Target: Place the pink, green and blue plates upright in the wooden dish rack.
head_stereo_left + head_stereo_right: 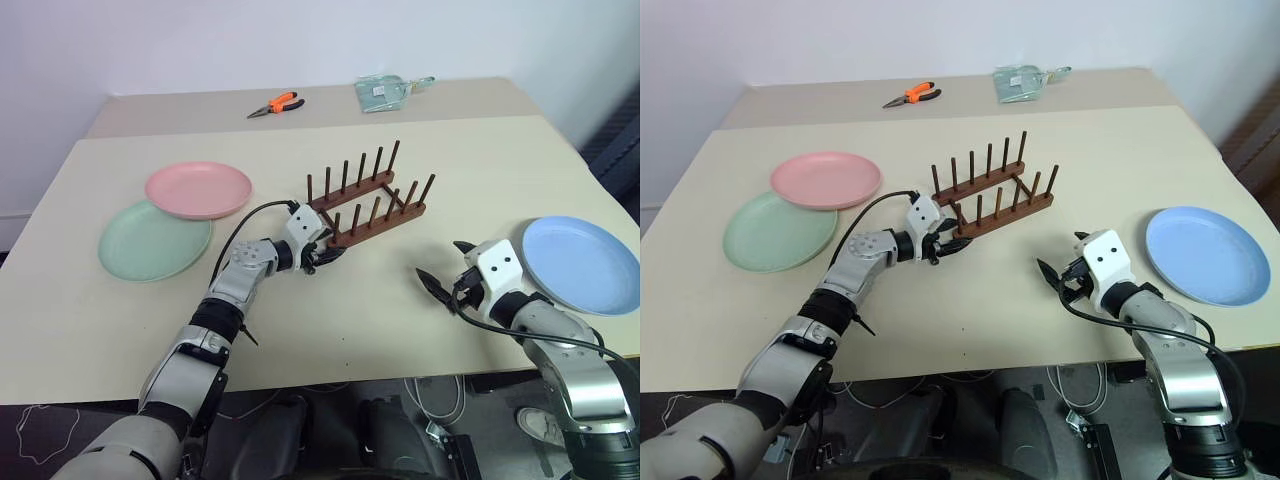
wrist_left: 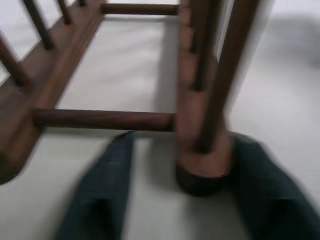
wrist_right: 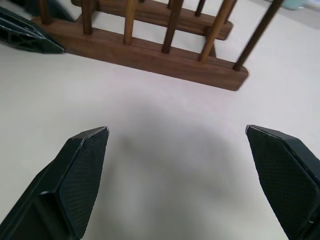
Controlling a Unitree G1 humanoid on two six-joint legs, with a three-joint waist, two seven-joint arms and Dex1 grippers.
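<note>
Wooden dish rack (image 1: 365, 205) sits mid-frame on the counter (image 1: 400, 320); the left gripper (image 2: 200, 185) has its jaws closing around the near end of one base rail, arm stretched low. Right gripper (image 3: 190, 165), lower right, hangs with jaws spread wide and empty, near the blue plate (image 1: 580, 262). Pink plate (image 1: 198, 189) overlaps the green plate (image 1: 150, 242) at left.

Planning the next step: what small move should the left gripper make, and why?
Probably finish closing the left gripper on the rack rail end, which sits between its fingers, likely to steady the rack. No plate is racked yet.
</note>
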